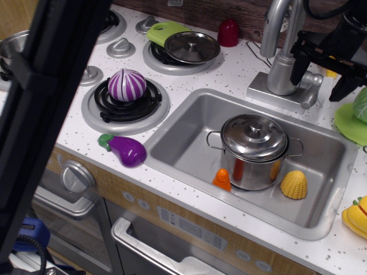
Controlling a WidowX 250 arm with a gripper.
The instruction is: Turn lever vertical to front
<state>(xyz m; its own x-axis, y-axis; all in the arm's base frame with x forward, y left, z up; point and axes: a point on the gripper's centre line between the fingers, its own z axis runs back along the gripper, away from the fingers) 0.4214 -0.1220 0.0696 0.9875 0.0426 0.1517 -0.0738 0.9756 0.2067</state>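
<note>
The lever [310, 91] is a short silver-grey paddle on the right side of the faucet's cylindrical base [282, 74]. It slants down toward the front, over the sink's back rim. My black gripper [323, 79] hangs just above and behind it. The jaws are open and empty: one finger stands left of the lever's stub, the other to the right, and neither touches the lever. The tall faucet spout [274, 23] rises behind.
The sink [189, 132] holds a lidded steel pot [254, 149], an orange piece [222, 179] and yellow corn [293, 184]. A green plate [351, 123] lies right of the faucet. An eggplant [123, 150], a purple onion [127, 85] and a dark bar [46, 114] are on the left.
</note>
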